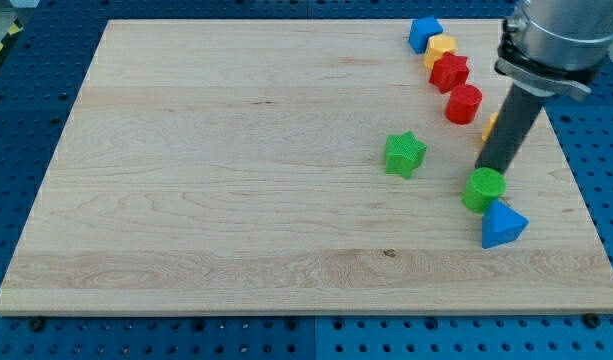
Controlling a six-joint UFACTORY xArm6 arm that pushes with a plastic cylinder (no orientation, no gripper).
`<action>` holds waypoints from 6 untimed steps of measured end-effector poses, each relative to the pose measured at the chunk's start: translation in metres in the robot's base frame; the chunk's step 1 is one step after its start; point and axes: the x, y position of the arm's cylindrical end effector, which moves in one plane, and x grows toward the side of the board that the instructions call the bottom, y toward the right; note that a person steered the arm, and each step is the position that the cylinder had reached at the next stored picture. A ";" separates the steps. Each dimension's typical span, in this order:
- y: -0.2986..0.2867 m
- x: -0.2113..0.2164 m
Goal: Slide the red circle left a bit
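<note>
The red circle (464,104) sits on the wooden board (236,180) at the view's upper right. My rod comes down from the top right; my tip (489,168) touches the board below and to the right of the red circle, right above the green circle (483,189). A small gap lies between the rod and the red circle. An orange block (491,125) is mostly hidden behind the rod.
A diagonal row runs up from the red circle: a red star-like block (449,72), a yellow block (440,48), a blue block (424,33). A green star (405,154) lies left of my tip. A blue triangle (502,225) sits below the green circle.
</note>
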 end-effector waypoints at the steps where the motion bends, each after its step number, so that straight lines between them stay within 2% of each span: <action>1: 0.042 0.007; 2: 0.090 -0.009; 3: 0.101 -0.058; 4: 0.080 -0.104; 6: 0.059 -0.110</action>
